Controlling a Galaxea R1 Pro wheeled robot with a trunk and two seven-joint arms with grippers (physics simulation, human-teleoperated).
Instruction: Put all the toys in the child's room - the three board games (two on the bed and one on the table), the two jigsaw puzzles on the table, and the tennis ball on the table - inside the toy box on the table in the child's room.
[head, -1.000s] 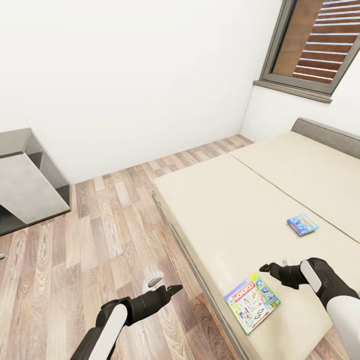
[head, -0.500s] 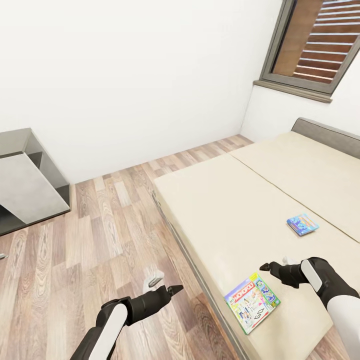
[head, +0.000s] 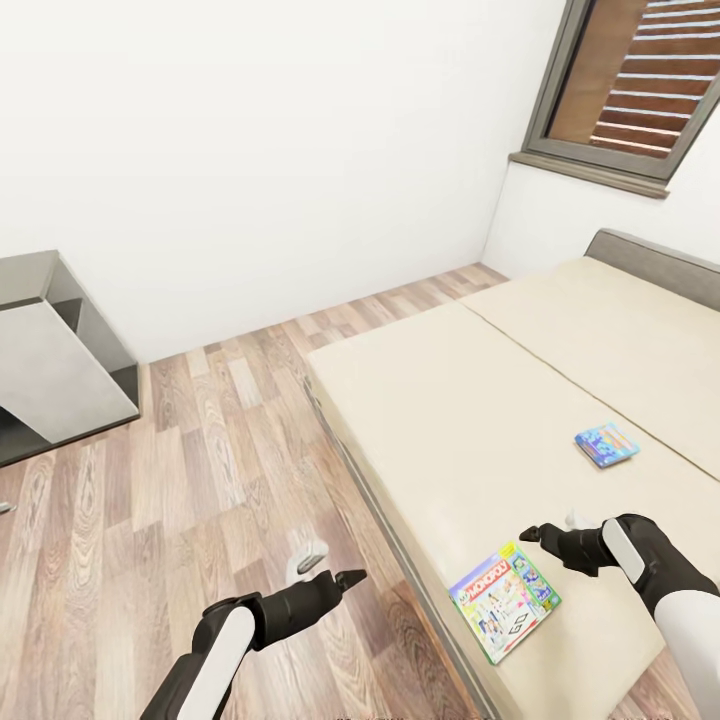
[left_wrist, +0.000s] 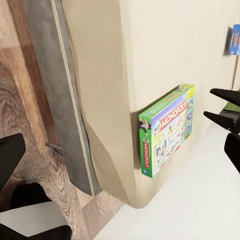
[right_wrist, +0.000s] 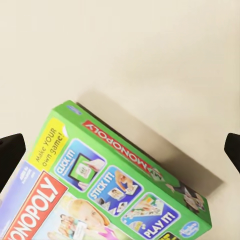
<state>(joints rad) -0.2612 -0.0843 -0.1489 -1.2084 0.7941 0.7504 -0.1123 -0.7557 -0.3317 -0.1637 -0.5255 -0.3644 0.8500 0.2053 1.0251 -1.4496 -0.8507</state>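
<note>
We judge the step in hand to be collecting the first board game off the bed (head: 480, 400). The Monopoly box (head: 505, 604) lies flat near the mattress's near edge, just beside our right gripper (head: 536, 536), whose jaws stand open and empty above the beige surface. A second, blue game box (head: 606, 445) lies well apart, further across the bed.

Next move, as we see it: lower the right gripper over one edge of the Monopoly box and close; a flat box on soft bedding may need sliding to the edge first.

Left gripper (head: 344, 578) hangs over the wood floor (head: 180, 470), jaws open, holding nothing. A grey cabinet (head: 55, 350) stands by the wall. Nothing blocks the reach.
</note>
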